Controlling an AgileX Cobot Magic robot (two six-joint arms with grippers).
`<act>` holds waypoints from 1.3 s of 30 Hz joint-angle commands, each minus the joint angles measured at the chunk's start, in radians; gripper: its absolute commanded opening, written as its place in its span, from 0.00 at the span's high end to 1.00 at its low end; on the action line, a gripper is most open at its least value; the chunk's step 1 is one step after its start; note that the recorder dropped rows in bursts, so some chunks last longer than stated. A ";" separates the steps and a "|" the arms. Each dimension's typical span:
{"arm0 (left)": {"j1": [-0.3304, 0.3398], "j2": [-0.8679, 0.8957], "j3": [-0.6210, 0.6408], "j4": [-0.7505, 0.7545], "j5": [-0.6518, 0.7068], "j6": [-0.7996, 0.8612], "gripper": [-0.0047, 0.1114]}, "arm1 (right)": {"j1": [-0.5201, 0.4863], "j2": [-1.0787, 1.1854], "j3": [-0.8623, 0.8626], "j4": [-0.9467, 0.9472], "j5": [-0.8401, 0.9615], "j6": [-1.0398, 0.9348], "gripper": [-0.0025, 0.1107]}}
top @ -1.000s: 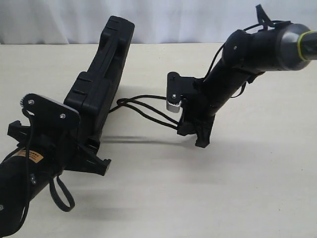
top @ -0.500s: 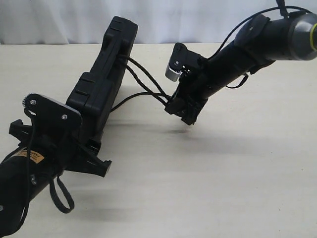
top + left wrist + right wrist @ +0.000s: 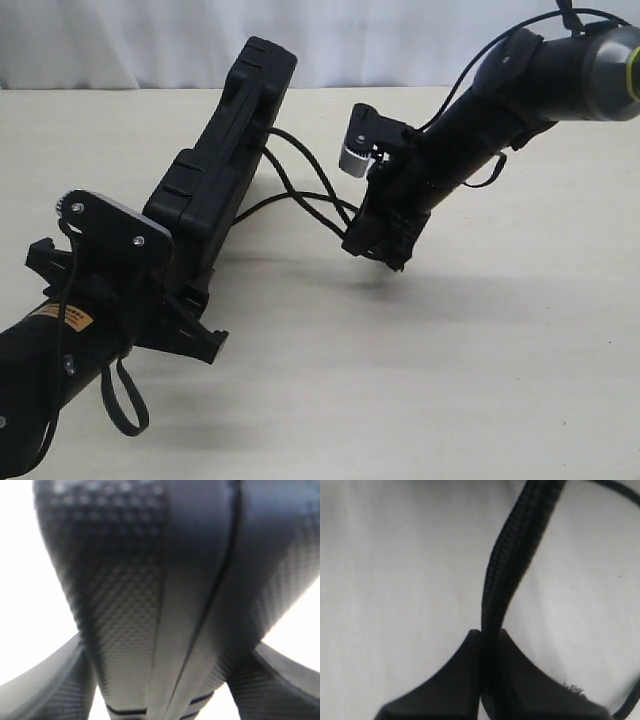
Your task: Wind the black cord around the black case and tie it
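here, cord [image 3: 506, 570] in rt tool [image 3: 488, 636], case [image 3: 218, 172] in lt tool [image 3: 150, 292]

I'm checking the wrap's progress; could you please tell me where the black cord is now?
In the exterior view, the black cord spans the middle, from the black case on the left to the right hand, which is pinching it.
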 commanded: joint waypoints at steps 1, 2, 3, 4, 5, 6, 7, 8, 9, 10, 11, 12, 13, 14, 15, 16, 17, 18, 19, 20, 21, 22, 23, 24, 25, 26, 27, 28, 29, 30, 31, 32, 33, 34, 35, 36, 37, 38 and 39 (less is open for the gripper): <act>0.000 0.006 0.006 -0.004 0.080 -0.010 0.96 | -0.007 -0.014 -0.042 -0.058 0.185 0.021 0.94; 0.000 0.006 0.006 -0.004 0.080 -0.010 0.96 | -0.007 -0.014 -0.059 -0.058 0.213 0.045 0.94; 0.000 0.006 0.006 -0.004 0.080 -0.010 0.96 | -0.007 -0.014 -0.076 -0.058 0.235 0.076 0.94; 0.000 0.006 0.006 -0.004 0.080 -0.010 0.96 | -0.007 -0.014 -0.089 -0.058 0.251 0.097 0.94; 0.000 0.006 0.006 -0.004 0.080 -0.010 0.96 | -0.007 -0.014 -0.102 -0.058 0.265 0.120 0.94; 0.000 0.006 0.006 -0.004 0.080 -0.010 0.96 | -0.007 -0.014 -0.113 -0.058 0.277 0.135 0.94; 0.000 0.006 0.006 -0.004 0.080 -0.010 0.96 | -0.007 -0.014 -0.122 -0.058 0.277 0.153 0.94; 0.000 0.006 0.006 -0.004 0.080 -0.010 0.96 | -0.007 -0.014 -0.131 -0.058 0.277 0.169 0.94; 0.000 0.006 0.006 -0.004 0.080 -0.010 0.96 | -0.010 -0.014 -0.137 -0.058 0.277 0.185 0.94; 0.000 0.006 0.006 -0.004 0.080 -0.010 0.96 | -0.010 -0.014 -0.145 -0.058 0.277 0.202 0.94; 0.000 0.006 0.006 -0.004 0.080 -0.010 0.96 | -0.011 -0.014 -0.151 -0.058 0.277 0.228 0.94; 0.000 0.006 0.006 -0.004 0.082 -0.010 0.96 | -0.011 -0.014 -0.155 -0.058 0.277 0.249 0.94; 0.000 0.006 0.006 -0.004 0.082 -0.010 0.96 | -0.012 -0.014 -0.160 -0.058 0.277 0.270 0.94; 0.000 0.006 0.006 -0.002 0.082 -0.010 0.96 | -0.014 -0.012 -0.168 -0.058 0.277 0.306 0.94; 0.000 0.006 0.006 0.003 0.082 -0.008 0.96 | -0.014 -0.010 -0.172 -0.058 0.277 0.335 0.94; 0.000 0.006 0.006 0.014 0.082 -0.008 0.96 | -0.014 -0.010 -0.176 -0.058 0.277 0.363 0.94; 0.000 0.006 0.006 0.036 0.082 -0.008 0.96 | -0.014 -0.010 -0.183 -0.056 0.277 0.402 0.94; 0.000 0.006 0.006 0.051 0.082 -0.008 0.96 | -0.014 -0.008 -0.186 -0.056 0.277 0.422 0.94; 0.000 0.006 0.006 0.065 0.082 -0.008 0.96 | -0.014 -0.006 -0.188 -0.054 0.277 0.448 0.94; 0.000 0.008 0.006 0.081 0.082 -0.008 0.96 | -0.014 -0.004 -0.190 -0.047 0.277 0.464 0.94; 0.000 0.008 0.006 0.092 0.082 -0.008 0.96 | -0.014 -0.002 -0.190 -0.038 0.277 0.466 0.94; 0.000 0.008 0.006 0.102 0.082 -0.008 0.96 | -0.014 0.003 -0.190 -0.030 0.277 0.466 0.94; 0.000 0.008 0.006 0.116 0.082 -0.008 0.96 | -0.014 0.008 -0.190 -0.022 0.277 0.466 0.94; 0.000 0.008 0.006 0.125 0.082 -0.008 0.96 | -0.014 0.012 -0.190 -0.020 0.277 0.466 0.94; 0.000 0.008 0.006 0.127 0.082 -0.008 0.96 | -0.014 0.014 -0.190 -0.022 0.277 0.473 0.94; 0.000 0.008 0.006 0.127 0.082 -0.008 0.96 | -0.014 0.015 -0.190 -0.024 0.277 0.478 0.94; 0.000 0.008 0.006 0.124 0.082 -0.008 0.96 | -0.014 0.017 -0.190 -0.024 0.277 0.487 0.94; 0.000 0.008 0.006 0.124 0.082 -0.010 0.96 | -0.014 0.017 -0.190 -0.024 0.277 0.490 0.94; 0.000 0.008 0.006 0.124 0.084 -0.010 0.96 | -0.014 0.017 -0.190 -0.024 0.277 0.497 0.94; 0.000 0.008 0.006 0.124 0.084 -0.010 0.96 | -0.014 0.017 -0.190 -0.024 0.277 0.497 0.94; 0.000 0.008 0.006 0.124 0.084 -0.010 0.96 | -0.014 0.017 -0.190 -0.022 0.277 0.497 0.94; 0.000 0.008 0.006 0.124 0.087 -0.010 0.96 | -0.014 0.017 -0.190 -0.022 0.277 0.497 0.94; 0.000 0.008 0.006 0.124 0.087 -0.010 0.96 | -0.014 0.017 -0.190 -0.024 0.277 0.497 0.94; 0.000 0.008 0.006 0.124 0.087 -0.010 0.96 | -0.014 0.017 -0.190 -0.027 0.277 0.497 0.94; 0.000 0.008 0.006 0.124 0.087 -0.010 0.96 | -0.014 0.017 -0.190 -0.033 0.277 0.497 0.94; 0.000 0.008 0.006 0.124 0.087 -0.012 0.96 | -0.014 0.017 -0.190 -0.038 0.277 0.497 0.94; 0.000 0.008 0.006 0.124 0.087 -0.012 0.96 | -0.014 0.017 -0.190 -0.044 0.277 0.497 0.94; 0.000 0.008 0.006 0.124 0.087 -0.012 0.96 | -0.014 0.017 -0.190 -0.057 0.277 0.497 0.94; 0.000 0.008 0.006 0.124 0.087 -0.014 0.96 | -0.014 0.014 -0.190 -0.076 0.277 0.489 0.94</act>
